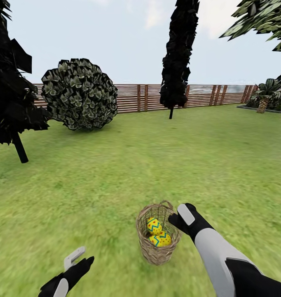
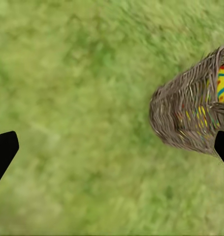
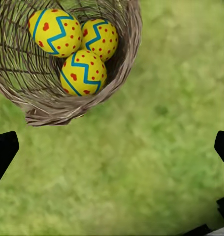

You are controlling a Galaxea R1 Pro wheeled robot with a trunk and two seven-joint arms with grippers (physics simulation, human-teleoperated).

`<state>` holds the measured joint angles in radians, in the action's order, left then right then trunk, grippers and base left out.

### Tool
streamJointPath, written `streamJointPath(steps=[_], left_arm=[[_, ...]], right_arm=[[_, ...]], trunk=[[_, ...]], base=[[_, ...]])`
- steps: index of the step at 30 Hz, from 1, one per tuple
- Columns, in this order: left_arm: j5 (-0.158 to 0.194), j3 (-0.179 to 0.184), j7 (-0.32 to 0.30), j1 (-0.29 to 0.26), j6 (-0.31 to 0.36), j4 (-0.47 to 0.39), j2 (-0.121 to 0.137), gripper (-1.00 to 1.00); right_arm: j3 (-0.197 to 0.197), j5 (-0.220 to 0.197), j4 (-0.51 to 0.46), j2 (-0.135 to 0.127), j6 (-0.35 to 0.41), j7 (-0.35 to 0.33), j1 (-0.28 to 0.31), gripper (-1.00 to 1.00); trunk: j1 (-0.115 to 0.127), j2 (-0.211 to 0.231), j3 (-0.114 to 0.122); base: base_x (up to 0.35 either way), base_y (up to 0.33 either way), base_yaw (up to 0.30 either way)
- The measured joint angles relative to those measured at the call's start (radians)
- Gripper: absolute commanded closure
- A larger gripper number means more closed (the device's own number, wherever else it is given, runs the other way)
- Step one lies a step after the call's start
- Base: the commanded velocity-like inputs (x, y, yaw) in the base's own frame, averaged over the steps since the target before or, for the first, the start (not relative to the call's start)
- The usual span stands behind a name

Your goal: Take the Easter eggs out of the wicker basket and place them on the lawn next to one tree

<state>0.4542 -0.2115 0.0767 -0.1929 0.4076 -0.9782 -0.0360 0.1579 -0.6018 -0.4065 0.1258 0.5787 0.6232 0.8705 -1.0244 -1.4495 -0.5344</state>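
Three Easter eggs (image 3: pixel 83 72), yellow with blue zigzags and red spots, lie bunched together in one wicker basket (image 1: pixel 157 251) standing upright on the lawn (image 1: pixel 157 165). Open grass surrounds the basket on all sides; a slatted fence (image 1: pixel 144 97) bounds the far edge. My right gripper (image 1: pixel 179 216) hovers just beside the basket's rim, fingers spread wide, holding nothing. My left gripper (image 1: pixel 76 258), well apart over bare grass, is likewise spread and empty.

Wicker basket (image 2: pixel 190 115) on lawn (image 2: pixel 77 108), egg (image 2: pixel 223 84) inside; left hand fingertips (image 2: pixel 3 150) wide apart.
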Motion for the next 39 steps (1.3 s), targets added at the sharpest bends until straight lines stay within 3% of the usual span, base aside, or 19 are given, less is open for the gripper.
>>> streamJointPath(steps=[19,24,27,30,39], left_arm=[[0.000,0.002,-0.007,0.000,0.000,0.000,-0.001,-1.00],[0.003,-0.002,0.012,0.000,0.060,-0.049,-0.013,-1.00],[0.006,-0.005,0.012,0.000,0.136,-0.101,-0.015,-1.00],[0.007,-0.003,0.009,0.000,0.168,-0.117,-0.015,-1.00],[0.001,0.001,0.017,0.000,0.188,-0.124,-0.011,-1.00]], right_arm=[[-0.001,0.007,0.063,-0.015,-0.045,0.018,0.013,-1.00],[-0.005,0.011,0.099,-0.033,-0.059,0.016,0.010,-1.00],[-0.014,0.013,0.106,-0.058,-0.069,0.014,0.006,-1.00],[-0.016,0.012,0.109,-0.072,-0.070,0.011,0.004,-1.00],[-0.020,0.010,0.111,-0.080,-0.062,0.003,0.002,-1.00]], trunk=[[0.000,0.000,0.000],[-0.001,0.000,0.000],[-0.012,-0.021,-0.009],[-0.023,-0.042,-0.019],[-0.058,-0.105,-0.047]], base=[[0.309,0.000,0.000],[0.060,0.000,0.000],[0.015,0.000,0.000],[0.005,0.000,0.000],[0.001,0.000,0.000]])
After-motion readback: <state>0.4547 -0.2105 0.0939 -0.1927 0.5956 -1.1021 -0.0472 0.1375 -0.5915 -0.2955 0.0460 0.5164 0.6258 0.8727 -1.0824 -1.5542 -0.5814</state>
